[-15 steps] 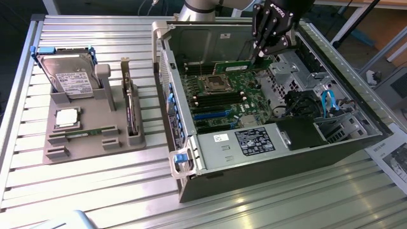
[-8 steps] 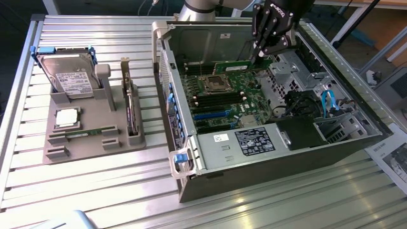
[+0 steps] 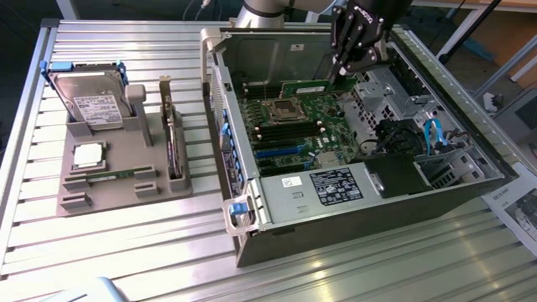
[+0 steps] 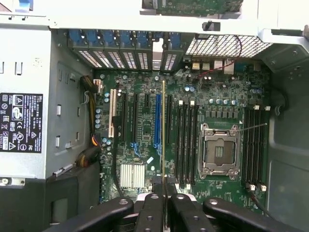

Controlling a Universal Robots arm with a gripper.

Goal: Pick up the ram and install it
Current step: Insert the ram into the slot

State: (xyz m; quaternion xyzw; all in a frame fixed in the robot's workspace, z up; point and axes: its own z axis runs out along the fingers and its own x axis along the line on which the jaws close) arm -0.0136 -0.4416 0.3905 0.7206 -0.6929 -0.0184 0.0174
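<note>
The ram [image 3: 307, 87], a thin green stick, hangs over the motherboard [image 3: 293, 135] inside the open computer case [image 3: 361, 211]. My gripper [image 3: 340, 75] is shut on one end of it. The wrist view looks down the ram [image 4: 163, 130] edge-on, a thin pale line running out from between my fingers [image 4: 150, 212]. There it lies over the board just beside the black memory slots [image 4: 186, 140] and away from the empty processor socket [image 4: 219, 150]. A second ram stick [image 3: 113, 175] lies in the grey holder [image 3: 160, 189] at the exterior view's left.
The grey holder also carries a hard drive [image 3: 92, 94], a square silver processor chip [image 3: 88, 154] and an upright expansion card [image 3: 172, 145]. The power supply [image 3: 336, 185] and black and blue cables [image 3: 432, 135] fill the case's near side. A printed sheet [image 3: 520, 207] lies beside the case.
</note>
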